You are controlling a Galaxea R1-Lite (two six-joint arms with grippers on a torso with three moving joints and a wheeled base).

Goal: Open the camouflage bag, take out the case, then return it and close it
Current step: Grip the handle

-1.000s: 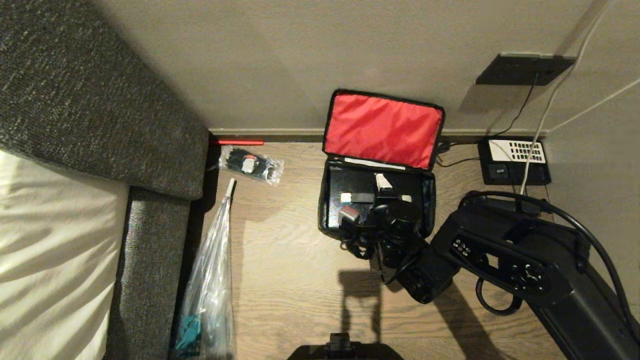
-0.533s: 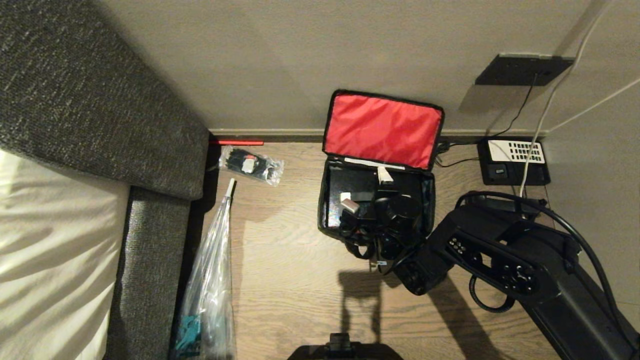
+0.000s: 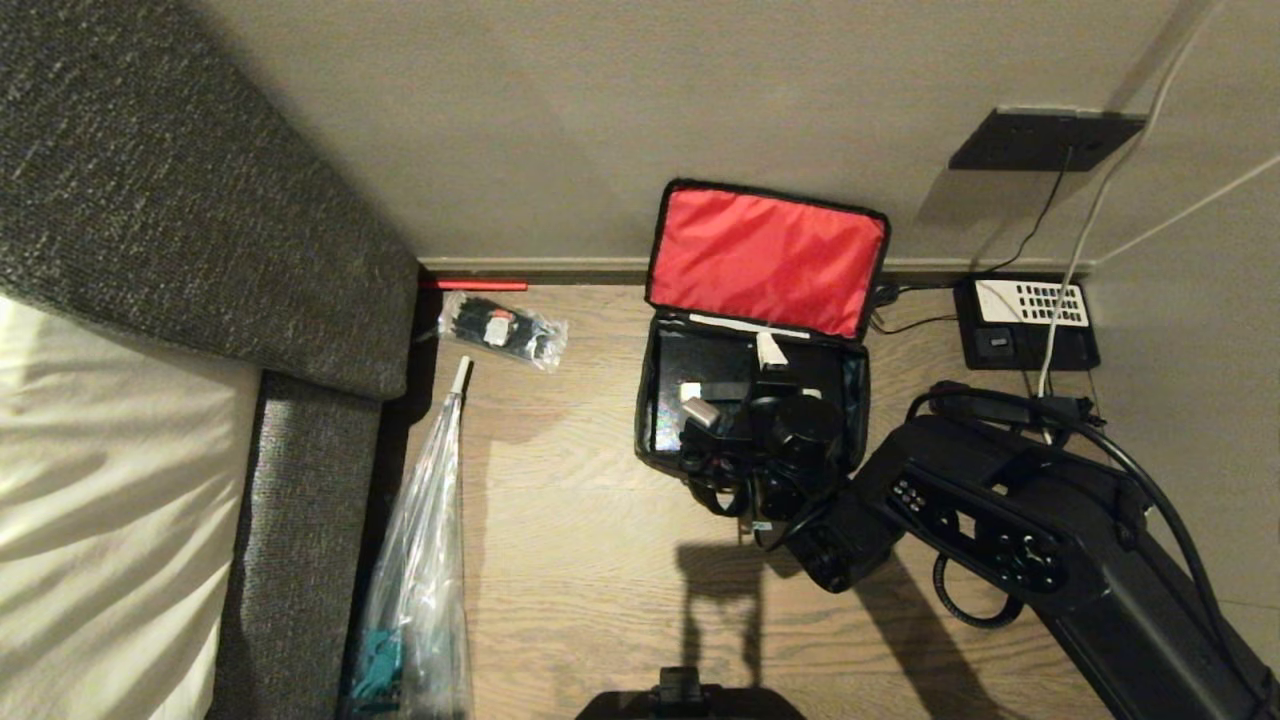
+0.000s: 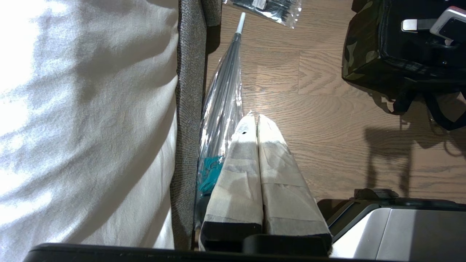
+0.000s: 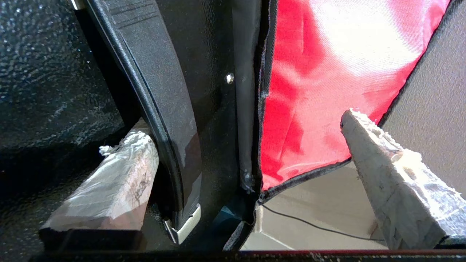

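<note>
bag: the camouflage bag (image 3: 752,400) lies on the wood floor (image 3: 560,540) with its red-lined lid (image 3: 765,258) thrown back against the wall (image 3: 600,120) — propped there, it leaves the mouth free for a reach from above
case: the black case (image 3: 700,375) sits inside the bag, directly under the right end effector; it looks not yet lifted, so I judge the removal step is just starting
right end effector: the right end effector (image 5: 251,145) is down in the bag's mouth, spread as wide as it goes; one padded finger (image 5: 109,182) lies against a black curved edge with a metal tip (image 5: 182,222) — whether handle or case rim I cannot tell; the other finger (image 5: 386,171) hangs free on the far side, in front of the red lining; nothing is gripped
why so wide: my guess is that the spread is meant to straddle the case's edge before it closes
left end effector: the left end effector (image 4: 257,120) is parked well away from the bag, its fingers pressed together, empty, above the floor beside a wrapped umbrella (image 4: 224,98) and the bed (image 4: 83,120)
beyond the bag: a desk phone (image 3: 1030,320) to one side, a small plastic packet (image 3: 502,328) to the other; both well clear of the right end effector
</note>
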